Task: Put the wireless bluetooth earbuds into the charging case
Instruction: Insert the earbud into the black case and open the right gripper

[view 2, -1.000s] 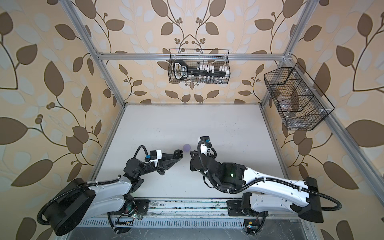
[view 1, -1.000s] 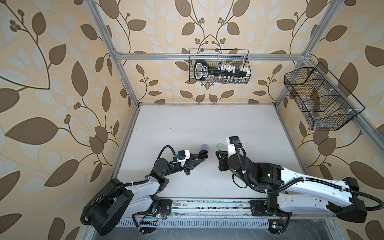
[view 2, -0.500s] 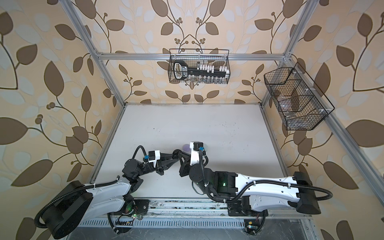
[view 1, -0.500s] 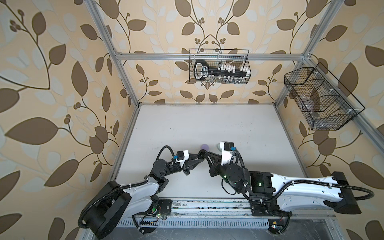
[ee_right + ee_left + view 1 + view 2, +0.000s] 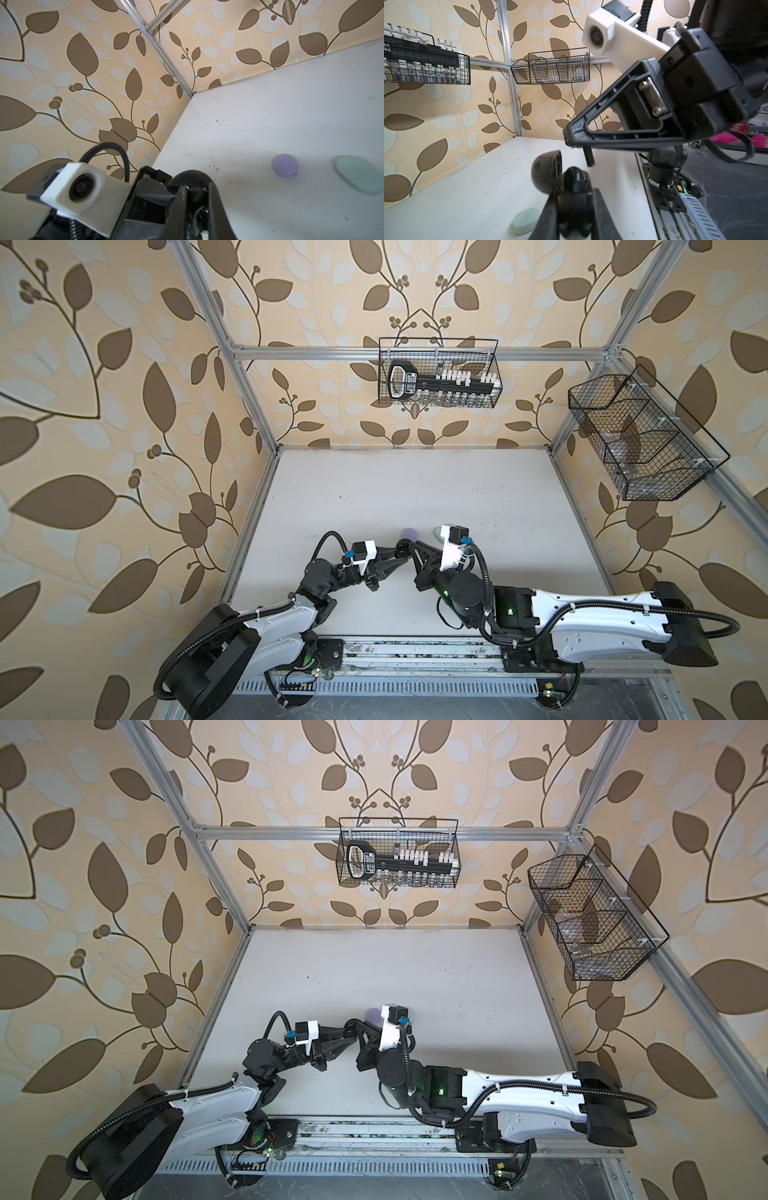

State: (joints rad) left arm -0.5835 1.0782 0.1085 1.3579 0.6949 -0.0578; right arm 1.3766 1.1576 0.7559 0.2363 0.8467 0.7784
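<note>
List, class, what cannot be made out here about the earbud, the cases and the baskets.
- Black earbud: the left wrist view shows only its stem; the right gripper hides the rest.
- Black case: its sockets are hidden by its own body and the left gripper in the left wrist view.
- Mint case: in a top view, largely behind the right wrist camera.
- Side basket: contents too small and blurred behind its mesh.

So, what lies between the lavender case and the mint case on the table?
Nothing: bare tabletop separates the lavender case from the mint case, seen in the right wrist view.
</note>
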